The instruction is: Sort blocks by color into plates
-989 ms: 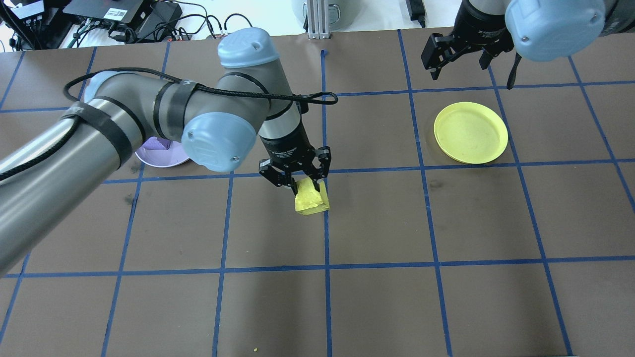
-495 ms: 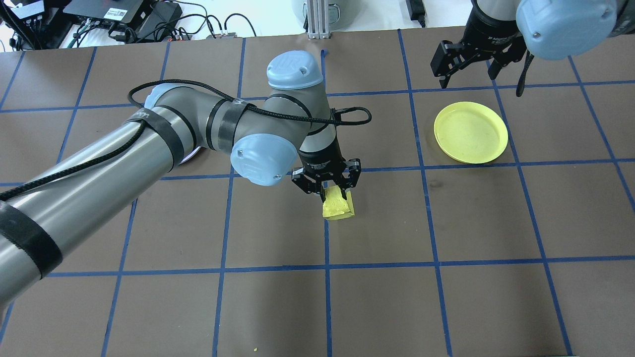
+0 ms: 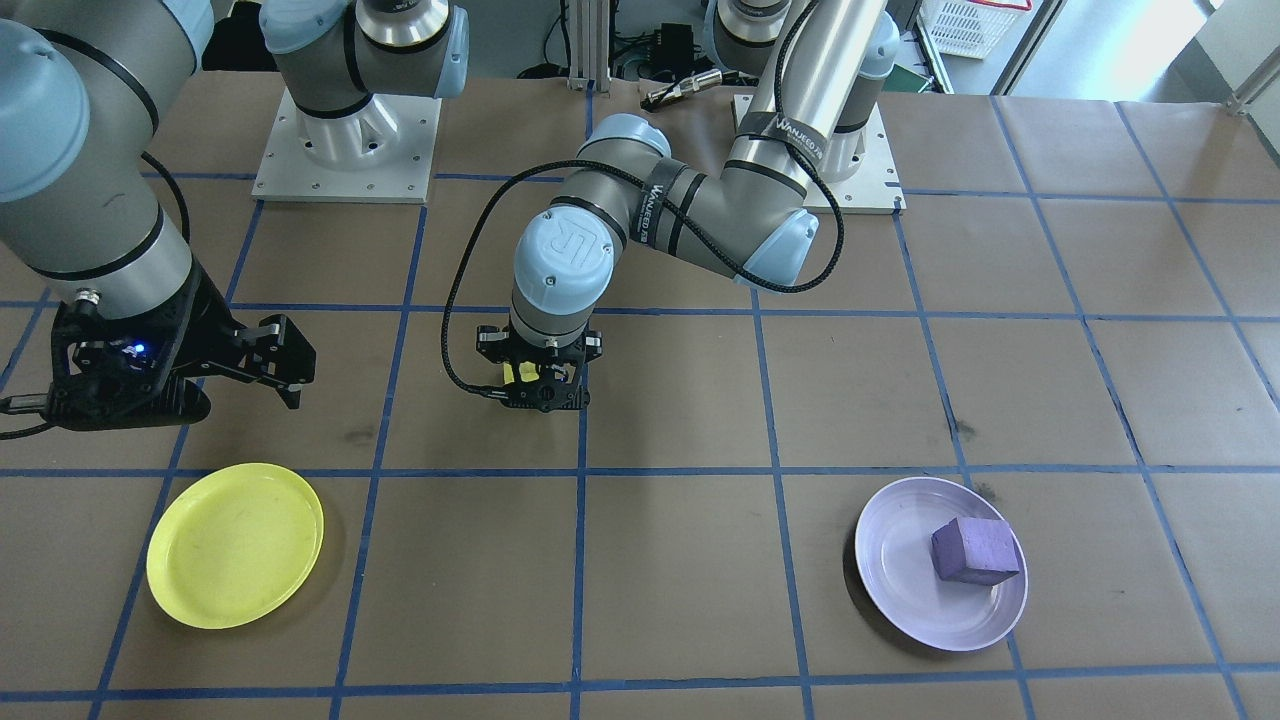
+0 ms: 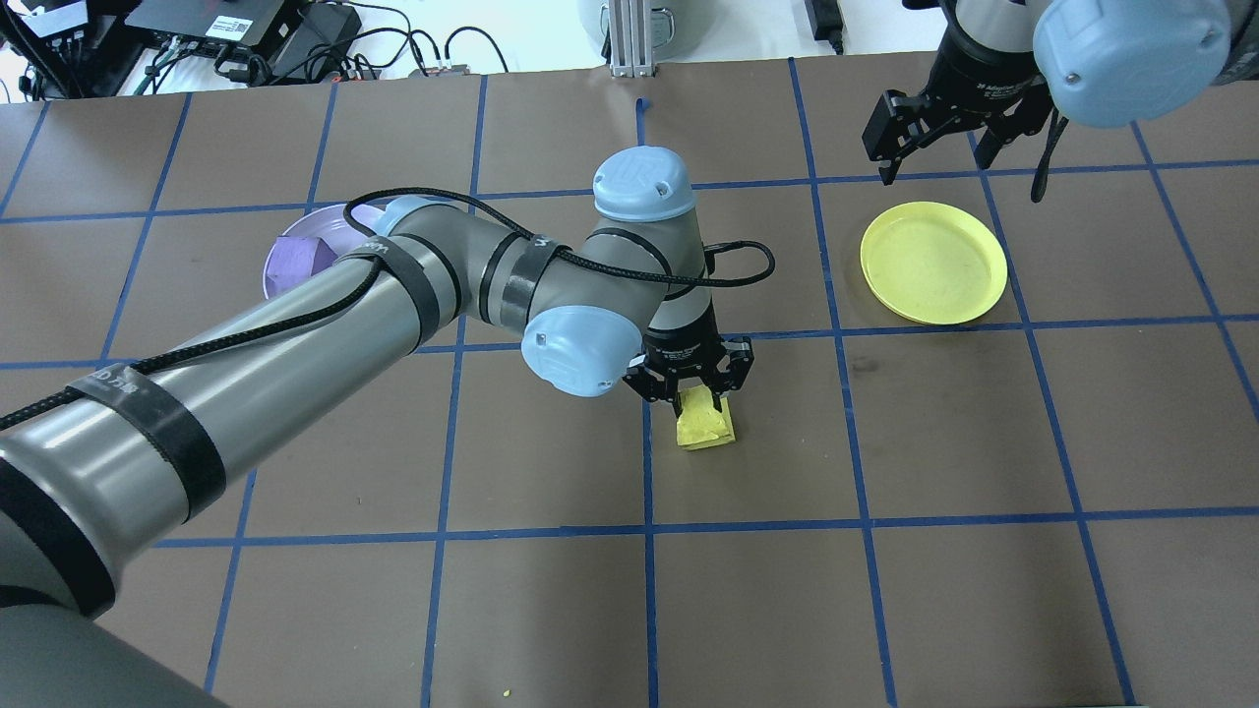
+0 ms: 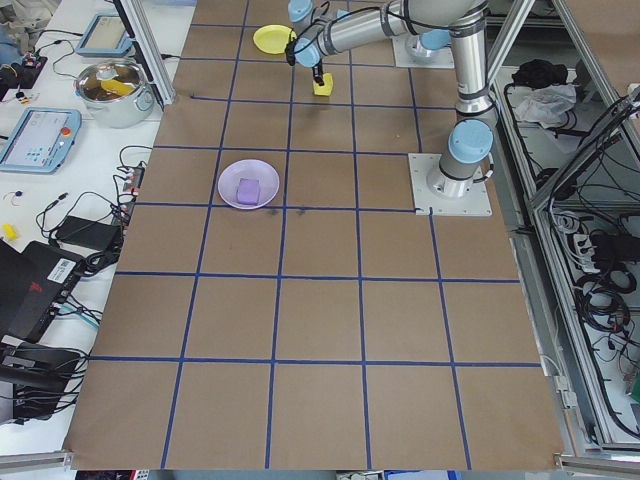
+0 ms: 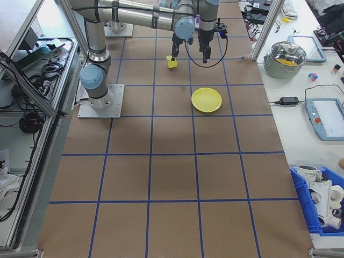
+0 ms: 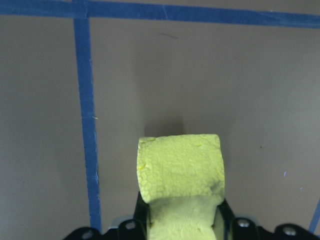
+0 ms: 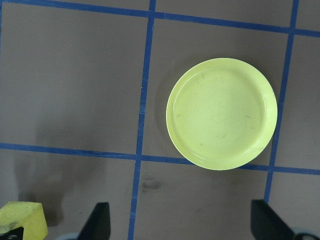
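Carried rightward since a second ago, the yellow block (image 4: 704,424) hangs clamped in the left gripper (image 4: 696,391) above mid-table, its arm strap reading "WANJEED"; farther off, the right gripper (image 4: 934,133) gapes empty near the yellow plate (image 4: 933,263), while only the front and exterior left views fully show the purple block (image 3: 975,550) on the lavender plate (image 3: 900,590).

Brown table (image 4: 984,610), blue tape grid (image 4: 649,590).

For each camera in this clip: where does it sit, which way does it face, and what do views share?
Front-facing: across the table, facing both bases; purple block in lavender plate.
Overhead: behind the robot; left gripper holds yellow block.
Exterior left: table end, left arm near.
Exterior right: opposite end, right arm near.
Left wrist: down on its block.
Right wrist: down on yellow plate, its open jaws at the bottom edge.
Shared: yellow block, all six.
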